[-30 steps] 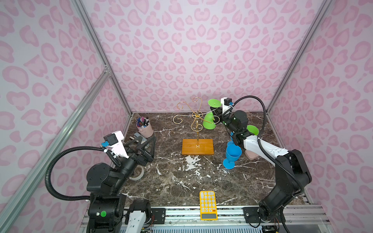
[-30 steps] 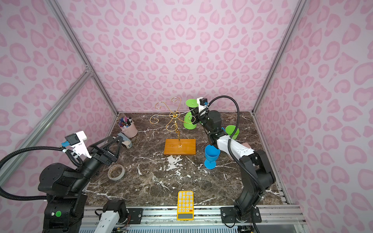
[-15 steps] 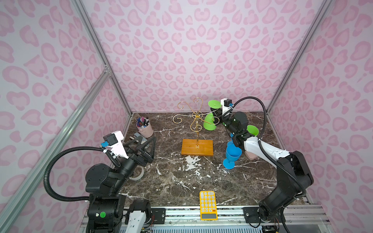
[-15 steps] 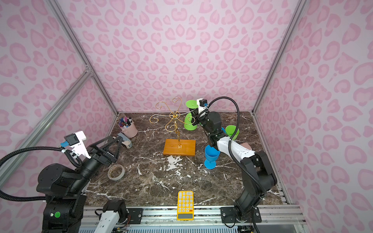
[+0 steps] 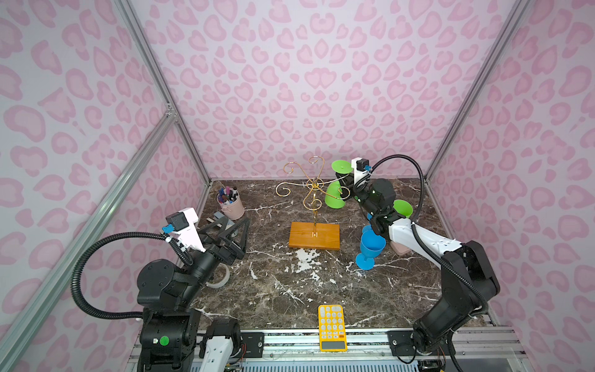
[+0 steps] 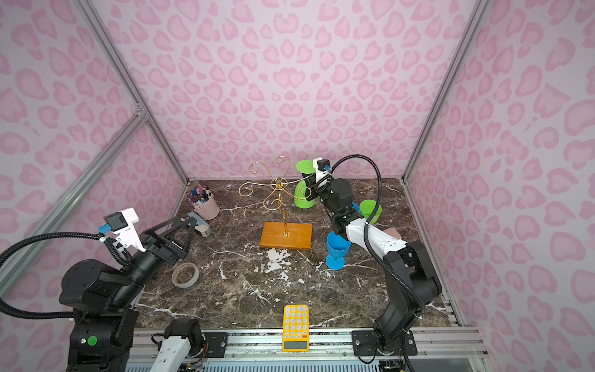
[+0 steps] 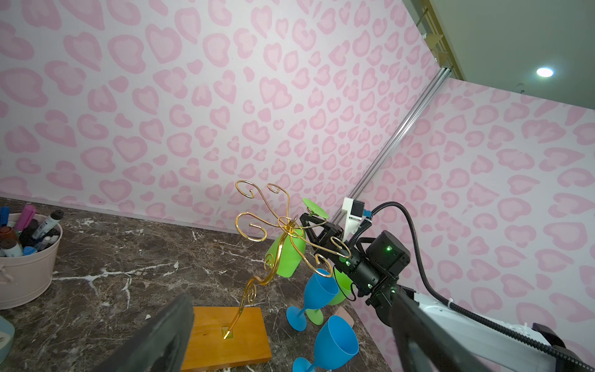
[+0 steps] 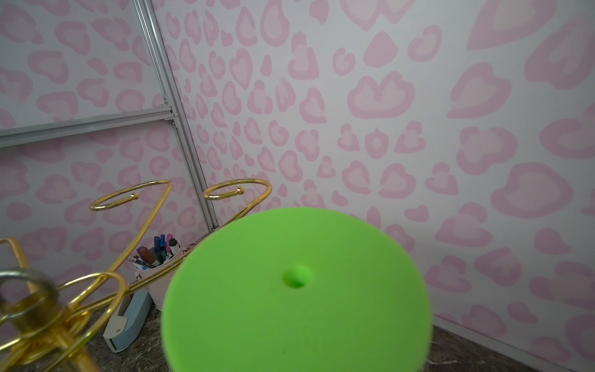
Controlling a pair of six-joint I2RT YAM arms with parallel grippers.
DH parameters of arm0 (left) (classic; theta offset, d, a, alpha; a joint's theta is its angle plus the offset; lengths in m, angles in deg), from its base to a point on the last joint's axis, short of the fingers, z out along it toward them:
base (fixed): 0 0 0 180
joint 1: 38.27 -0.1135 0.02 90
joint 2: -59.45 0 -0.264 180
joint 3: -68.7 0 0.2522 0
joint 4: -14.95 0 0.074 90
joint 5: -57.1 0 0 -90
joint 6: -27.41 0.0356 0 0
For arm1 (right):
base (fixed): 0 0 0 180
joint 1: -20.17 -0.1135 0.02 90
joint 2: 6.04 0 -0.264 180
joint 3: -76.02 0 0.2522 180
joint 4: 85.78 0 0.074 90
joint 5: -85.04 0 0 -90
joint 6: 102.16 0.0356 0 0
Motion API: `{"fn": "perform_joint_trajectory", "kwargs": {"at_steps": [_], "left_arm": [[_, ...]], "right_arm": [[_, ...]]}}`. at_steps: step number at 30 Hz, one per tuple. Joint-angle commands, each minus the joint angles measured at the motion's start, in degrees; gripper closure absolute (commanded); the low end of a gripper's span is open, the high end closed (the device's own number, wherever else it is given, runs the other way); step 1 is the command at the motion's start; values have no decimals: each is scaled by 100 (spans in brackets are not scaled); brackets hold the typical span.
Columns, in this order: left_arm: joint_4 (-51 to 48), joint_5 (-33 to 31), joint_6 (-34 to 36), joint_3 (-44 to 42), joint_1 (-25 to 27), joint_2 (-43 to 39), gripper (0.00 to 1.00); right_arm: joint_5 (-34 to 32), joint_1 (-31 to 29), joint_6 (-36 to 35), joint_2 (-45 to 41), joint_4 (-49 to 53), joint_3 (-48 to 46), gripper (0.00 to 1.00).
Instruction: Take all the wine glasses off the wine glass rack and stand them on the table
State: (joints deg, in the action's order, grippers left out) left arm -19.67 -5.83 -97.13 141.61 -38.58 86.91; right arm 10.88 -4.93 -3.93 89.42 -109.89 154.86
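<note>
Both top views: right jaws clench the inverted green glass [image 5: 333,195] by the rack's [image 5: 314,235] right scrolls; left jaws gape wide; bare counter [image 5: 289,283] spreads in front.

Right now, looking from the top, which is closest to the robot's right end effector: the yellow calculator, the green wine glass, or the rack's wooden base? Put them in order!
1. green wine glass: held by the right end effector, at the back.
2. wooden base: in the middle, lower down.
3. yellow calculator: at the front edge.
</note>
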Motion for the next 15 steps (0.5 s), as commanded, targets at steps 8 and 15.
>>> {"fn": "perform_joint_trajectory", "kwargs": {"at_steps": [8, 15], "left_arm": [[249, 84, -35, 21, -9, 47, 4], [274, 97, -34, 19, -6, 75, 4]], "right_arm": [[-424, -251, -620, 19, 403, -74, 100], [-723, -321, -624, -32, 215, -175, 100]]}}
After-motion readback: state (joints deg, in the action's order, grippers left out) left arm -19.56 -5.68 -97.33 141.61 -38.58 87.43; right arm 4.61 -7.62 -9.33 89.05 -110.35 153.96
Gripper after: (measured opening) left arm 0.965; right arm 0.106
